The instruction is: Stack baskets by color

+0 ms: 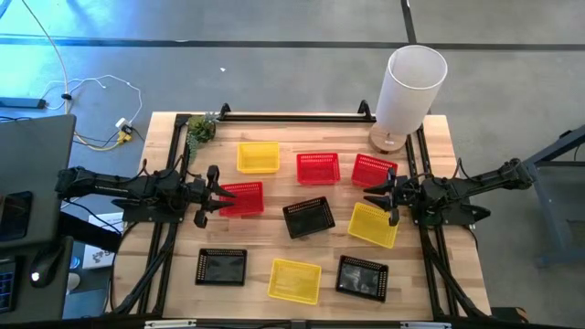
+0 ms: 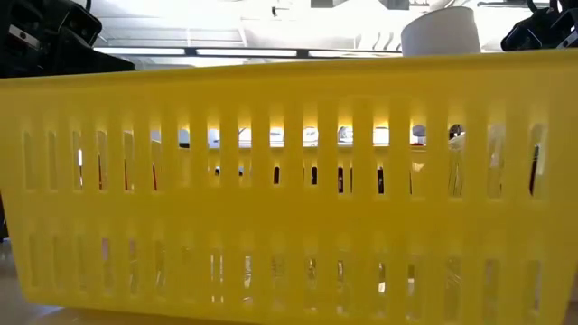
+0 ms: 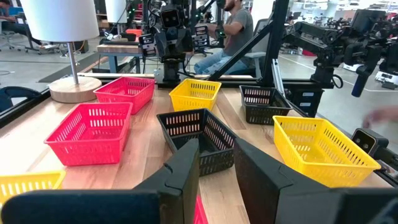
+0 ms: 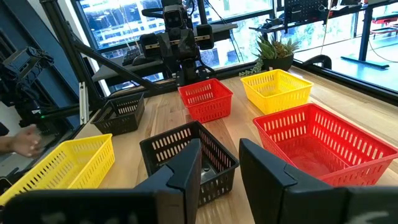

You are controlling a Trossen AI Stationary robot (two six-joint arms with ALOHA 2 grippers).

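Note:
Three red, three yellow and three black mesh baskets stand apart on the wooden table, each on its own bottom. Yellow [image 1: 258, 156], red [image 1: 318, 167] and red [image 1: 373, 170] form the far row. Red [image 1: 241, 198], black [image 1: 308, 217] and yellow [image 1: 373, 224] sit in the middle. Black [image 1: 221, 266], yellow [image 1: 294, 280] and black [image 1: 362, 277] are nearest. My left gripper [image 1: 219, 194] [image 3: 216, 155] is open, level, at the middle red basket's left end. My right gripper [image 1: 377, 197] [image 4: 221, 149] is open, level, between the far-right red basket and the middle yellow one.
A tall white cylinder on a round wooden foot [image 1: 411, 87] stands at the far right corner. A small plant [image 1: 201, 128] sits at the far left corner. The near yellow basket's wall [image 2: 289, 181] fills the low view. A person [image 3: 233, 31] sits beyond the table.

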